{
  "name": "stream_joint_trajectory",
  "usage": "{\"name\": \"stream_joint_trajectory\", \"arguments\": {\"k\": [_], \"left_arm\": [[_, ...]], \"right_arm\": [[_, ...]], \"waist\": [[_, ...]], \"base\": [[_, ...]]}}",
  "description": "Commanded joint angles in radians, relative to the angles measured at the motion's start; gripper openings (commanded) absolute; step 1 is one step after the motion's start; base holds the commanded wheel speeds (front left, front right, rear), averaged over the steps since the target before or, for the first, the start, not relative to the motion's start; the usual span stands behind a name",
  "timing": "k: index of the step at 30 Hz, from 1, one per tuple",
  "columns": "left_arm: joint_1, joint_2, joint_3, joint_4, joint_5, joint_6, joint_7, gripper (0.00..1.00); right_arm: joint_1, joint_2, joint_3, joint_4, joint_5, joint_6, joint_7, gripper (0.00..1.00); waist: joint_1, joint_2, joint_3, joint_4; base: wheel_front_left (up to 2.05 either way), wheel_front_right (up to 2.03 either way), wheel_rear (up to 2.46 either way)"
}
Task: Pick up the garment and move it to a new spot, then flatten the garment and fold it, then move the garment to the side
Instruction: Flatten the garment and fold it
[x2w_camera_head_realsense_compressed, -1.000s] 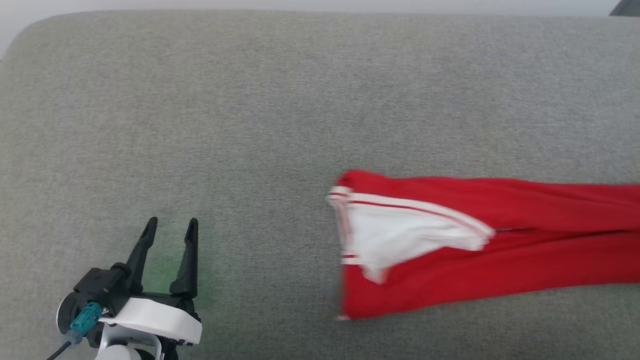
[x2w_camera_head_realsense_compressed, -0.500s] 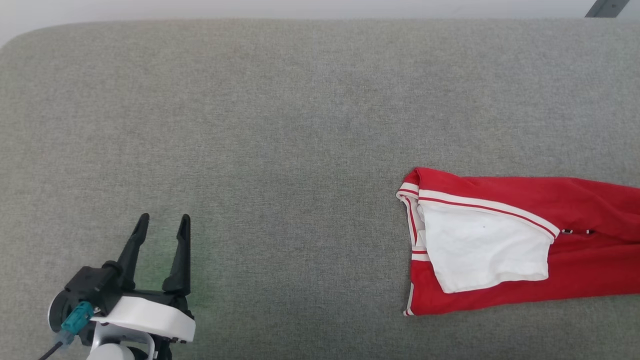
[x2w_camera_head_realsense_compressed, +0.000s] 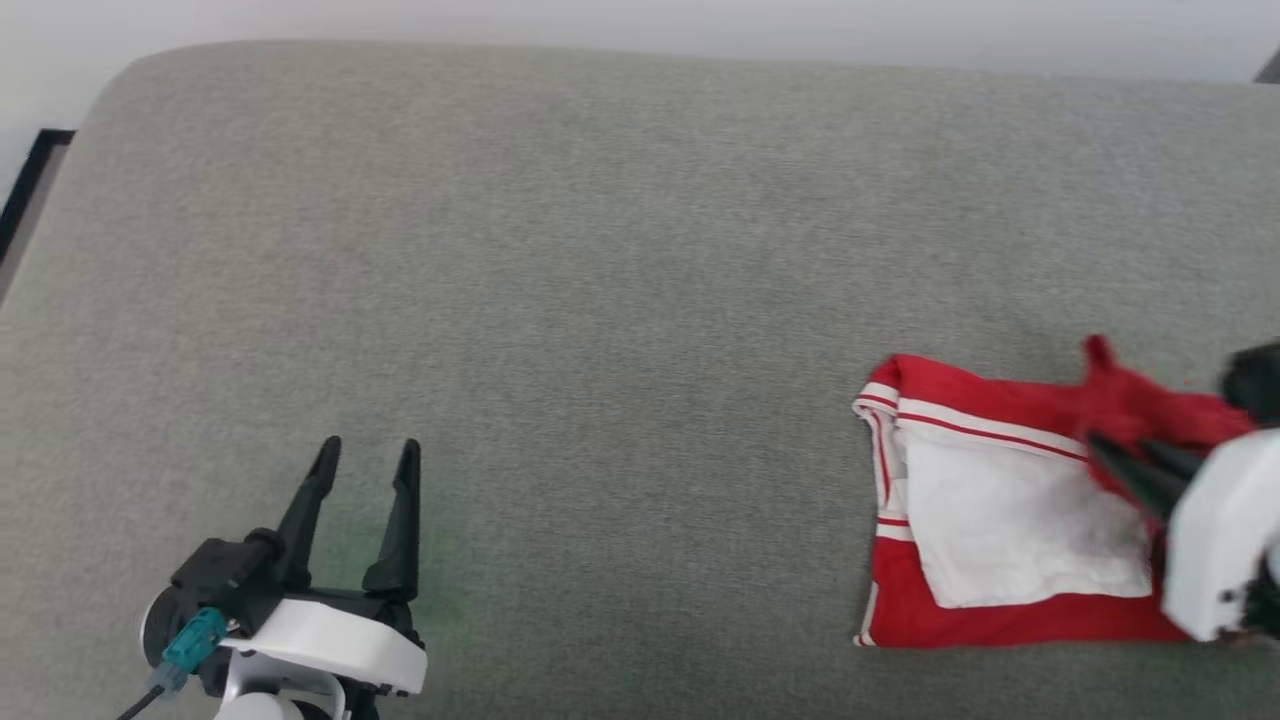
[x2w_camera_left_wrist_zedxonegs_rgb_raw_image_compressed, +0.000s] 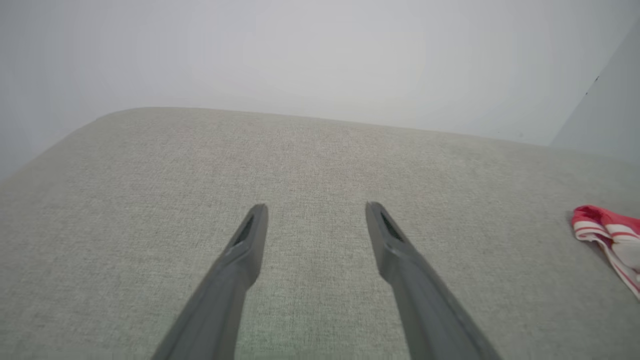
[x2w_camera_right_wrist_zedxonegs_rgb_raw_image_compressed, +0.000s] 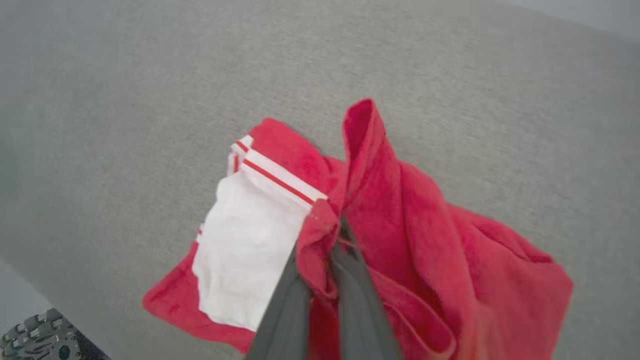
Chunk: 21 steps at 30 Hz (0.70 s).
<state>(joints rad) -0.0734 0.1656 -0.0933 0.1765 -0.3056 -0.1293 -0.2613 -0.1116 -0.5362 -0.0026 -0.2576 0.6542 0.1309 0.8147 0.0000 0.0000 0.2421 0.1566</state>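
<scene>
I get soft, even, bright light with only faint shadows. My head view smears the right gripper (x2w_camera_head_realsense_compressed: 1118, 445) at its edge, probably motion blur; the right wrist view looks slightly soft too.

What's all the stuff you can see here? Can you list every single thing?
garment: one, red with a white sleeve and red-white striped trim, bunched up on the right side of the cushion
cushion: one, grey fabric, under everything
wall: one, pale, behind the cushion
dark strip: one, black, just past the cushion's left edge
treaded wheel: one by the look of it, dark grey, lower left corner of the right wrist view
left gripper: one, dark fingers, open and holding nothing, over the cushion's near left
right gripper: one, dark fingers, shut on a red fold of the garment
</scene>
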Motion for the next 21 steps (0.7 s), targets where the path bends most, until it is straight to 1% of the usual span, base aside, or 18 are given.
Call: {"name": "stream_joint_trajectory", "arguments": {"k": [1,2,3,7,8,10,11,14,16,18,19,20,21], "left_arm": [[-0.001,-0.004,-0.004,0.003,-0.006,-0.001,-0.005,1.0],[-0.004,-0.008,-0.006,0.005,-0.007,-0.001,-0.005,1.0],[-0.004,-0.008,-0.006,0.005,-0.007,-0.001,-0.005,1.0],[-0.008,-0.02,-0.008,0.009,-0.011,-0.001,-0.005,1.0],[-0.013,-0.025,-0.014,0.012,-0.011,-0.001,-0.005,1.0],[-0.018,-0.026,-0.017,0.015,-0.011,-0.001,-0.005,1.0],[-0.018,-0.026,-0.017,0.015,-0.011,-0.001,-0.005,1.0],[-0.024,-0.027,-0.021,0.017,-0.014,-0.001,-0.005,1.0],[-0.023,-0.027,-0.021,0.018,-0.014,-0.001,-0.005,1.0],[-0.022,-0.023,-0.017,0.021,-0.015,0.0,-0.005,1.0],[-0.022,-0.023,-0.015,0.022,-0.015,0.0,-0.005,1.0],[-0.02,-0.022,-0.01,0.022,-0.016,0.0,-0.005,1.0],[-0.017,-0.021,-0.007,0.021,-0.018,0.0,-0.005,1.0]], "right_arm": [[-0.026,0.007,0.053,-0.021,-0.006,0.0,0.015,0.0],[-0.035,0.01,0.082,-0.027,-0.009,0.0,0.024,0.0],[-0.035,0.01,0.082,-0.027,-0.009,0.0,0.024,0.0],[-0.086,0.025,0.179,-0.016,-0.007,0.0,0.044,0.0],[-0.112,0.026,0.217,0.011,-0.02,0.0,0.047,0.0],[-0.13,0.039,0.256,0.048,-0.01,0.0,0.047,0.0],[-0.13,0.039,0.256,0.048,-0.01,0.0,0.047,0.0],[-0.151,0.04,0.297,0.111,-0.003,0.0,0.037,0.0],[-0.151,0.052,0.318,0.158,0.019,0.0,0.027,0.0],[-0.162,0.047,0.329,0.188,0.027,0.0,0.002,0.0],[-0.167,0.047,0.333,0.197,0.029,0.0,-0.013,0.1],[-0.171,0.048,0.338,0.202,0.034,0.0,-0.029,0.35],[-0.177,0.051,0.335,0.205,0.038,0.0,-0.05,0.9]], "waist": [[0.0,0.0,0.001,0.023],[0.0,0.0,0.001,0.03],[0.0,0.0,0.001,0.03],[0.0,0.0,0.004,0.051],[0.0,0.0,0.007,0.06],[0.0,0.0,0.009,0.067],[0.0,0.0,0.009,0.067],[0.0,0.0,0.009,0.074],[0.0,0.0,0.008,0.075],[0.0,0.0,0.006,0.074],[0.0,0.0,0.004,0.071],[0.0,0.0,0.003,0.066],[0.0,0.0,0.002,0.06]], "base": [[0.0,0.0,0.0],[0.0,0.0,0.0],[0.0,0.0,0.0],[0.0,0.0,0.0],[0.0,0.0,0.0],[0.0,0.0,0.0],[0.0,0.0,0.0],[0.0,0.0,0.0],[0.0,0.0,0.0],[0.0,0.0,0.0],[0.0,0.0,0.0],[0.0,0.0,0.0],[0.0,0.0,0.0]]}}
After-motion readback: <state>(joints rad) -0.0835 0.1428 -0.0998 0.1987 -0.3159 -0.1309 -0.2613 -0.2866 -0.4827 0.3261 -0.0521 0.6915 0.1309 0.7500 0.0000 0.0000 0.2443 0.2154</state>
